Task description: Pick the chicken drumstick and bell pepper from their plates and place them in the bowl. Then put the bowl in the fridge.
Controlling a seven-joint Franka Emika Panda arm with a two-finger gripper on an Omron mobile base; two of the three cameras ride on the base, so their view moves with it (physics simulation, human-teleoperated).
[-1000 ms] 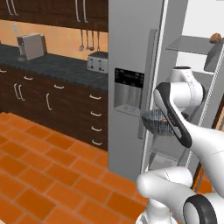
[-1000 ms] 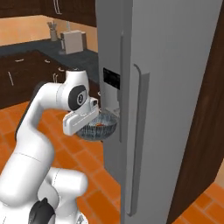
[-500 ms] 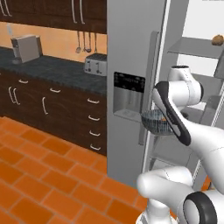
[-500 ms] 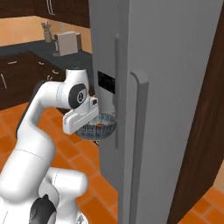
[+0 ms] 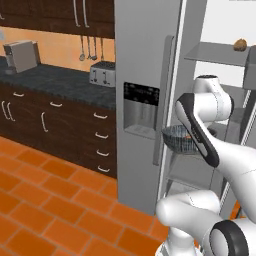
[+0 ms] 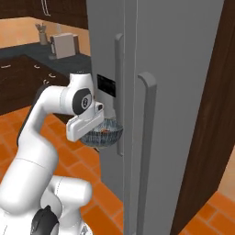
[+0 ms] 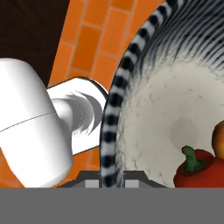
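room: orange tile floor (image 5: 45, 200), dark cabinets, toaster (image 5: 102, 74) on counter upper left | fridge (image 6: 179, 92): grey, shelves visible right of frame in left base view | gripper (image 7: 109, 181): clamped on bowl (image 6: 104, 134) rim, mid-frame by dispenser | hand view: bell pepper (image 7: 199, 168), chicken drumstick (image 7: 218, 140) lower right inside bowl | writing: none legible

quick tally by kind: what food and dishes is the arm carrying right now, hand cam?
Bowl: 1, its rim clamped in the end effector
Bell pepper: 1, inside the bowl
Chicken drumstick: 1, at the frame edge, inside the bowl
Total: 3
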